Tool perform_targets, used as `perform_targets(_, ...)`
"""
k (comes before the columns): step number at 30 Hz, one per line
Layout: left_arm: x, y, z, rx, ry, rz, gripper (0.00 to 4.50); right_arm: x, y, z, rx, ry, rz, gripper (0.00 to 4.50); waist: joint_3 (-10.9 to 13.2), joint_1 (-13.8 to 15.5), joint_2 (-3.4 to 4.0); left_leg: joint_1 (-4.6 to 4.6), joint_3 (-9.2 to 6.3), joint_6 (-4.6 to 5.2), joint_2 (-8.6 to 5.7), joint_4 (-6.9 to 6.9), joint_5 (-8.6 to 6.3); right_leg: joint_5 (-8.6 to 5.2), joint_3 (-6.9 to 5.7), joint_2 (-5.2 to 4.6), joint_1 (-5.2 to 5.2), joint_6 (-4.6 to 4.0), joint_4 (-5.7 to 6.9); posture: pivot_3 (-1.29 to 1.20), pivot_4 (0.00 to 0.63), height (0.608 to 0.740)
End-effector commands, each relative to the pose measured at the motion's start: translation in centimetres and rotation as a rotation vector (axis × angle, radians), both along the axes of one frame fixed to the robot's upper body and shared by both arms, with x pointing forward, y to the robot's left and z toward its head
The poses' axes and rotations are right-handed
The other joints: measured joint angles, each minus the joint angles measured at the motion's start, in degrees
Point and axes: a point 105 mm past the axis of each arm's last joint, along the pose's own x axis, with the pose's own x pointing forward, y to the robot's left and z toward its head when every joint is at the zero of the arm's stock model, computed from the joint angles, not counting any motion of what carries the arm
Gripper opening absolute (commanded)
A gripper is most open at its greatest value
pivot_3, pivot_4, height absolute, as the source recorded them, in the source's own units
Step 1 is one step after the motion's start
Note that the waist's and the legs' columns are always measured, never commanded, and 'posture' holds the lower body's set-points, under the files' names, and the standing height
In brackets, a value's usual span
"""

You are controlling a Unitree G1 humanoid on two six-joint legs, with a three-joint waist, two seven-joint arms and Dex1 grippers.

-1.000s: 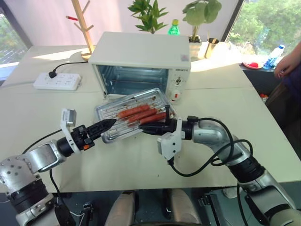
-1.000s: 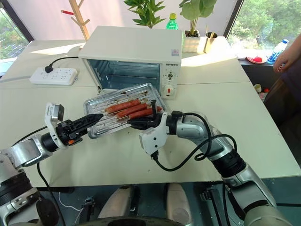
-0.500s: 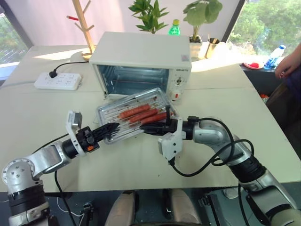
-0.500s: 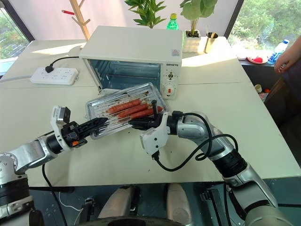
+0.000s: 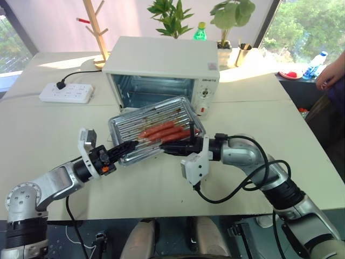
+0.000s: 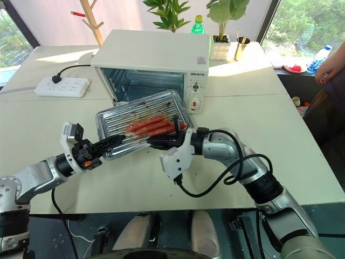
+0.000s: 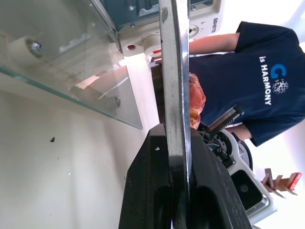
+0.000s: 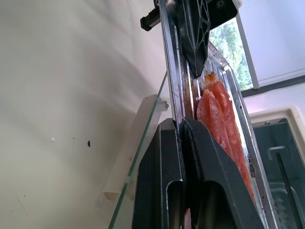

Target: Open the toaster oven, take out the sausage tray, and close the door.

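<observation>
Above open door (image 5: 129, 112), both end effectors gripping sausage tray (image 5: 152, 127)

This looks like an office or demo room set up for robot trials, not a home kitchen. Cream counters (image 5: 280, 135) are pushed together, seams showing between them, in front of big windows (image 5: 307, 21) with trees outside. A power strip (image 5: 66, 93) lies at 10 o'clock with its cable loose on the surface. At 12 o'clock stand potted plants (image 5: 170, 16), a green bottle (image 5: 200, 31) and a wooden rack (image 5: 96, 27). A person (image 7: 252, 71) in a printed company T-shirt stands at 3 o'clock.
</observation>
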Motion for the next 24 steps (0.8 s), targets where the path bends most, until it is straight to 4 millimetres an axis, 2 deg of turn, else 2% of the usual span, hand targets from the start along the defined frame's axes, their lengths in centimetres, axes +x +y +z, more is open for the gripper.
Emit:
perform_targets(1,-0.1,0.2,0.0,-0.001,0.003,0.012,0.06,-0.2,0.0,2.2,0.068,-0.056,0.012,0.00,0.00,0.00,0.00,0.00,0.00,0.00,0.00,0.00,0.00,-0.04,0.00,0.00,0.00,-0.06,0.00,0.00,0.150,0.740)
perform_targets(8,-0.4,0.2,-0.8,-0.019,0.036,0.026,0.06,-0.2,-0.3,2.1,0.064,-0.023,0.007,0.00,0.00,0.00,0.00,0.00,0.00,0.01,0.00,-0.01,0.00,-0.05,0.00,0.01,0.00,-0.08,-0.01,0.00,0.150,0.740)
perform_targets(9,-0.4,0.2,-1.0,-0.022,0.040,0.028,0.00,-0.3,-0.4,2.1,0.065,-0.019,0.008,0.67,0.00,0.00,0.00,0.00,0.00,0.01,0.00,-0.01,0.00,-0.05,0.00,0.00,0.00,-0.08,-0.01,0.00,0.150,0.740)
perform_targets(11,-0.6,0.3,-1.2,-0.027,0.048,0.031,0.00,-0.3,-0.4,2.3,0.072,-0.015,0.004,1.41,0.00,-0.05,0.01,0.00,0.00,0.01,0.00,-0.01,-0.01,-0.05,0.00,0.00,0.00,-0.09,-0.01,0.00,0.150,0.740)
perform_targets(15,-0.8,0.4,-1.5,-0.036,0.060,0.049,0.00,-0.1,-0.6,2.5,0.085,0.001,-0.012,3.48,0.00,0.03,0.01,0.00,-0.01,0.02,0.00,-0.01,-0.01,-0.06,0.00,0.00,0.00,-0.10,-0.02,0.00,0.150,0.740)
perform_targets(19,-0.9,0.8,-1.5,-0.042,0.056,0.073,0.00,-0.1,-1.1,2.9,0.131,0.081,-0.043,3.48,0.01,0.12,0.01,-0.01,-0.01,0.03,0.00,-0.02,-0.02,-0.07,0.00,-0.01,0.01,-0.10,-0.06,0.00,0.150,0.740)
perform_targets(24,-1.8,2.0,-1.1,-0.041,0.028,0.137,0.00,-0.4,-3.5,3.3,0.213,0.290,-0.115,3.48,0.03,0.08,0.06,-0.06,-0.01,0.10,0.01,-0.03,-0.06,-0.07,0.01,-0.04,0.01,-0.11,-0.12,0.00,0.150,0.740)
